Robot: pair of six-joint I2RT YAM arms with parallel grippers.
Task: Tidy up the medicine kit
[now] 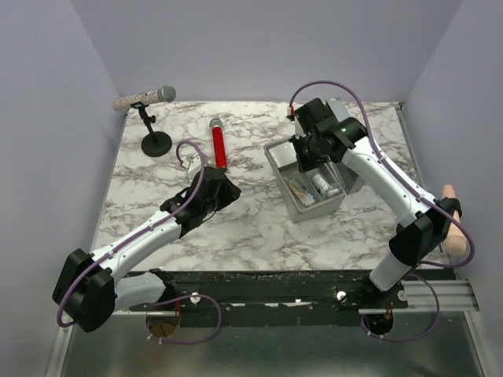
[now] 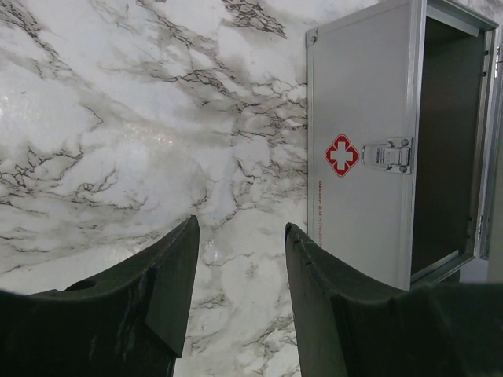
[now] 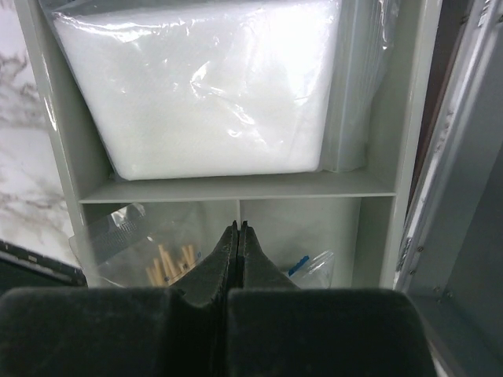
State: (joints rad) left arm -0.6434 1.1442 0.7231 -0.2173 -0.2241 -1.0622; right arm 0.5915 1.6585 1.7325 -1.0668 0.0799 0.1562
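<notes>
Now | left claw [image 2: 240, 225] parted, empty | right claw [image 3: 238, 226] clenched, empty, above tray [image 3: 236, 188]

The medicine kit [image 2: 357, 212] is cut off at right (its inside lost in shadow).

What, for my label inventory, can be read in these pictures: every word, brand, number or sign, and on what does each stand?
White cross on a red badge: a sign without words, on the medicine kit wall beside its latch.
Small red print along the kit's edge below the badge: too small to read.
Elsewhere, in every view: nothing readable.
</notes>
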